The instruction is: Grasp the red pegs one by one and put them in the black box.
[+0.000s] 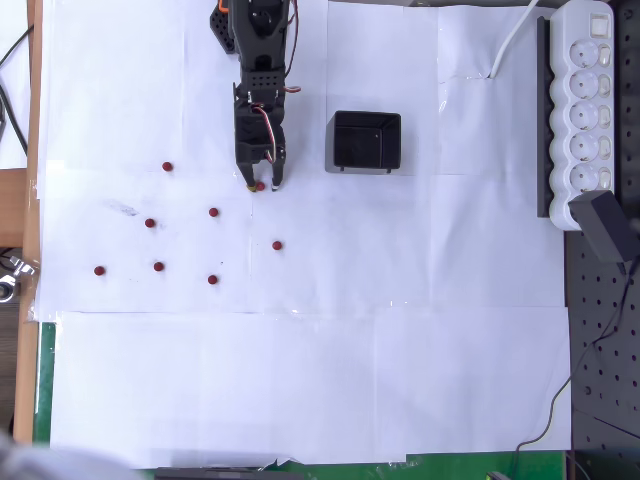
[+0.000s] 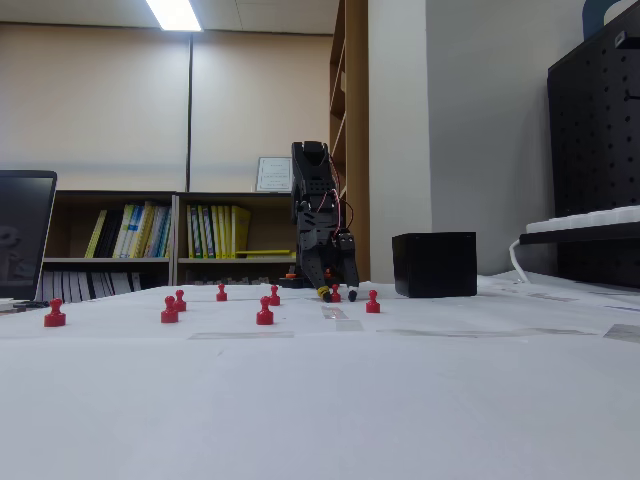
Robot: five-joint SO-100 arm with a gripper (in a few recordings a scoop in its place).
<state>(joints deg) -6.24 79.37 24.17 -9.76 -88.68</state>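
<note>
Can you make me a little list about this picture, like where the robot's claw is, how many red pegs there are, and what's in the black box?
claw: gripper down at the table, fingers either side of one red peg
claw state: cannot tell if it has closed on the peg yet
red pegs: eight in all, seven others standing loose on the white paper, such as one in the overhead view
black box: looks empty inside
box place: right of the gripper in the overhead view
also there: white power strip at the right edge
</note>
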